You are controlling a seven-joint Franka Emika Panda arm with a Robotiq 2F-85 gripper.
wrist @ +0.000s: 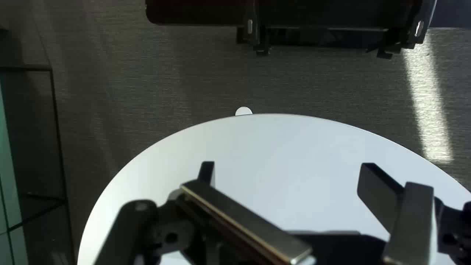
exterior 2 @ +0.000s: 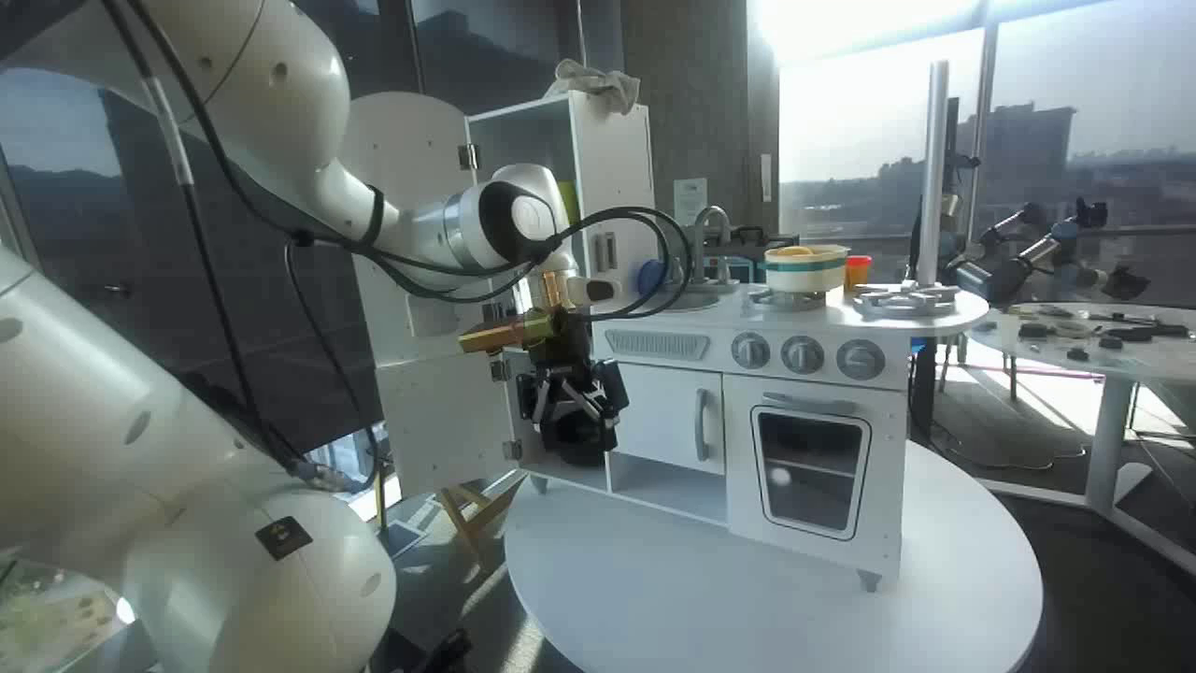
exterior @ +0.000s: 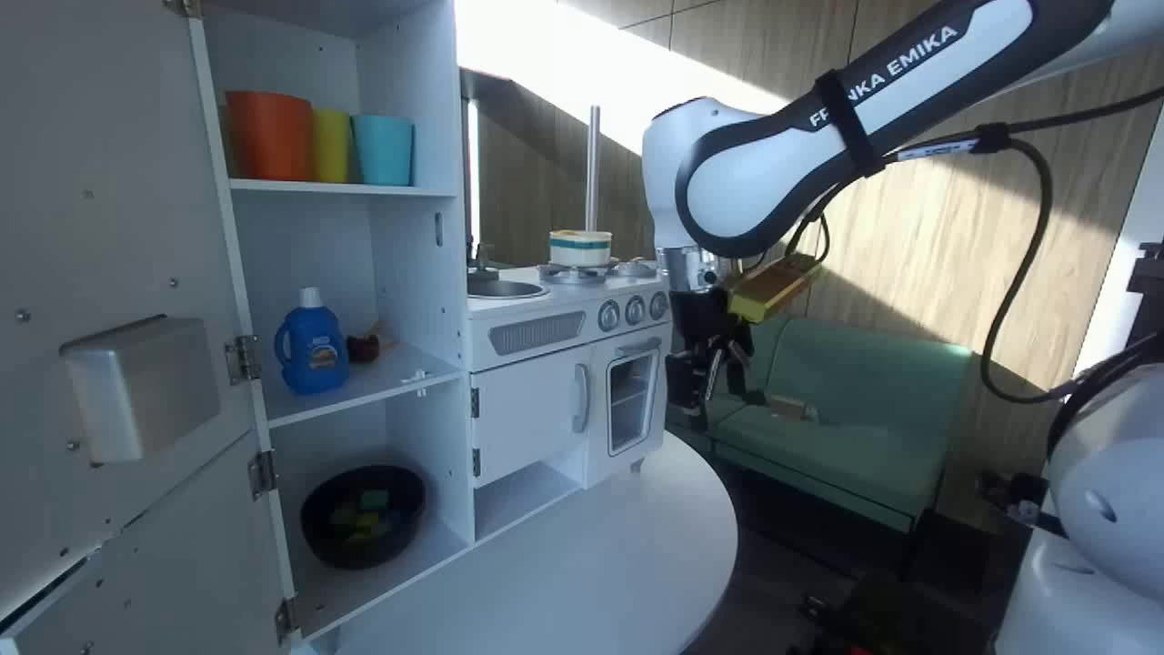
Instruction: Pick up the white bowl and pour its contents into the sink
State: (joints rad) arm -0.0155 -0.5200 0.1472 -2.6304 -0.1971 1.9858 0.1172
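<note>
The white bowl (exterior: 580,256) with a green-teal band stands upright on a stove burner of the toy kitchen; it also shows in an exterior view (exterior 2: 805,273). Something yellow-orange shows at its rim; the rest of its contents is hidden. The sink (exterior: 506,289) is a small dark basin beside the burners, partly hidden behind the cables in an exterior view (exterior 2: 696,302). My gripper (wrist: 289,169) is open and empty, pointing down over the round table, in front of the kitchen unit and lower than its top. It shows in both exterior views (exterior: 725,407) (exterior 2: 579,435), apart from the bowl.
A tap (exterior 2: 712,234) stands at the sink. An upright pole (exterior: 593,168) rises behind the bowl. An orange cup (exterior 2: 856,272) shows behind the bowl. The open cabinet holds cups (exterior: 270,136), a blue bottle (exterior: 312,346) and a dark bowl (exterior: 364,517). A green sofa (exterior: 855,409) stands behind.
</note>
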